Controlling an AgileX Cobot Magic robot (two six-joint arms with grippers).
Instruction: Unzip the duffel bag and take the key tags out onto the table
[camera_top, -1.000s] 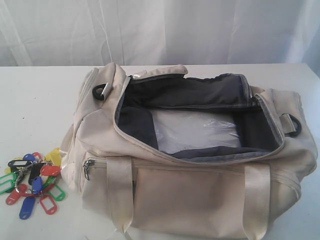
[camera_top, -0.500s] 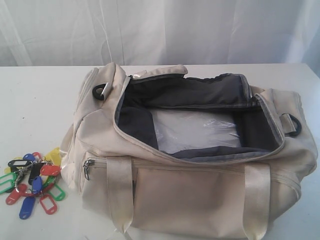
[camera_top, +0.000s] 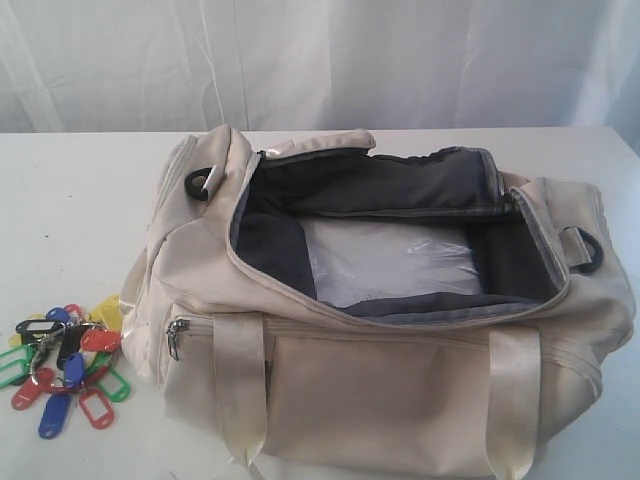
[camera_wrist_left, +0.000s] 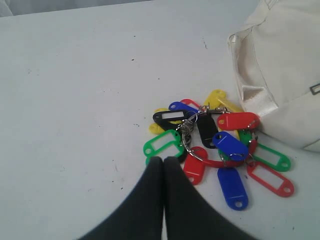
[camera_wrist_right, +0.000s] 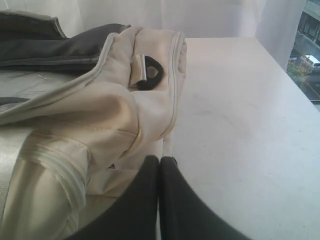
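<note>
The cream duffel bag (camera_top: 400, 390) lies unzipped on the white table (camera_top: 70, 210), its dark grey lining and a clear plastic sheet showing inside. The key tags (camera_top: 62, 368) lie on the table to the left of the bag, a bunch of red, blue, green, yellow and black tags on metal rings. In the left wrist view my left gripper (camera_wrist_left: 162, 160) is shut and empty, its tips just short of the key tags (camera_wrist_left: 215, 140). My right gripper (camera_wrist_right: 159, 161) is shut and empty beside the bag's end (camera_wrist_right: 125, 110). Neither gripper appears in the exterior view.
A white curtain (camera_top: 320, 60) hangs behind the table. A black D-ring (camera_wrist_right: 149, 76) sits on the bag's end. Bare tabletop (camera_wrist_right: 240, 125) stretches to the right of the bag, and more (camera_wrist_left: 75, 100) lies on the far side of the tags.
</note>
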